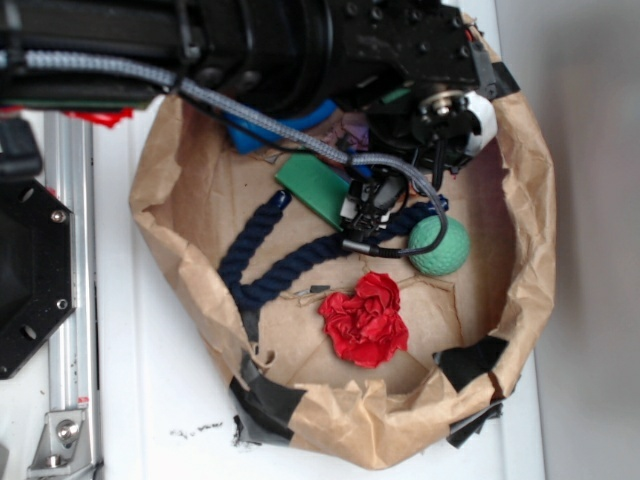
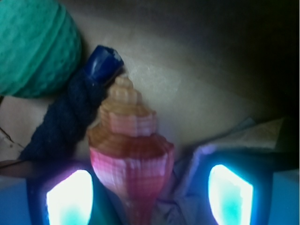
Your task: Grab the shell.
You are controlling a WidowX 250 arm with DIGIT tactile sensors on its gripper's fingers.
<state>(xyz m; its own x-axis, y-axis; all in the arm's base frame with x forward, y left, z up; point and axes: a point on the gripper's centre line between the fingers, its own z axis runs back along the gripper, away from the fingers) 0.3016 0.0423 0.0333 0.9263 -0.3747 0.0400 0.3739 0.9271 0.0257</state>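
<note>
Although the wrist view is blurred and tinted, it shows the shell [image 2: 130, 154] plainly: a ridged pink-and-orange spiral standing between the two glowing fingertip pads [image 2: 69, 199], its tapered end pointing away from the camera. The claw [image 2: 150, 197] is spread wide; the left pad sits just beside the shell, but whether it touches cannot be told, and the right pad is well clear, so nothing is clamped. No brand, label or writing can be read in either view.

To the left of the shell lies the end of a navy rope [image 2: 70, 117], capped in glossy blue, and beyond it a green dimpled ball [image 2: 33, 47], cut off by the frame edge. Crumpled pale material lies right of the shell — too blurred to identify.

In the exterior view the black arm [image 1: 300, 40] and its grey braided cable [image 1: 260, 120] cover the far part of a taped brown-paper basket [image 1: 530, 250], and the shell itself is hidden there. Visible inside are the rope [image 1: 270, 255], the ball [image 1: 440, 246], a green block [image 1: 315, 187], partly under the cable, a red crumpled flower-like object [image 1: 365, 318] at the near side, and a blue object [image 1: 275, 128], mostly hidden.
</note>
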